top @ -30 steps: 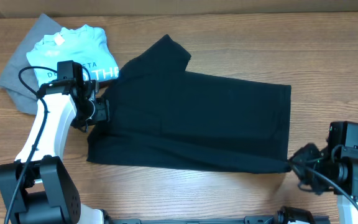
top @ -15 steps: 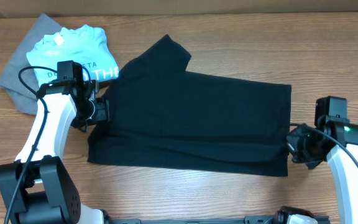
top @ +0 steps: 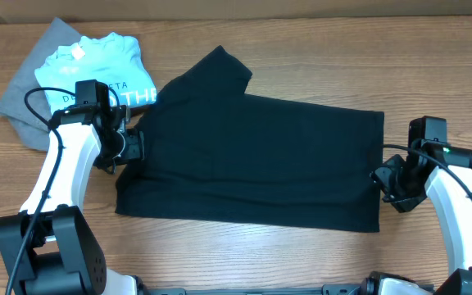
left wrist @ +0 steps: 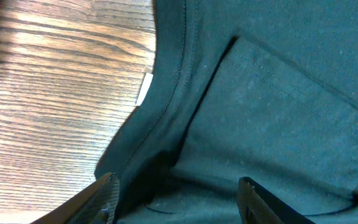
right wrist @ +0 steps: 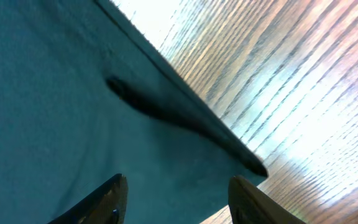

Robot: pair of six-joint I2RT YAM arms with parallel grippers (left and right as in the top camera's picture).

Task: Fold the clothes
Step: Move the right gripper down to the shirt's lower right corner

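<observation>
The clothes, a black T-shirt (top: 252, 156), lie flat across the middle of the wooden table (top: 318, 49), folded lengthwise, with one sleeve pointing to the back. My left gripper (top: 131, 146) is at the neck end of the T-shirt. In the left wrist view it (left wrist: 176, 186) stands open astride a ridge of collar fabric (left wrist: 166, 124), close to the white tag (left wrist: 145, 87). My right gripper (top: 381, 182) is at the hem end. The right wrist view shows it (right wrist: 176, 183) open just above the black cloth (right wrist: 55, 112), holding nothing.
A light blue T-shirt with white lettering (top: 97, 70) lies on a grey garment (top: 23, 102) at the back left, just behind my left arm. Bare wood (right wrist: 291, 81) shows beyond the hem on the right.
My right gripper moved from the front right corner back along the hem and opened, letting go of the black cloth. The shirt's front right corner settled flat. The left arm stayed put.
</observation>
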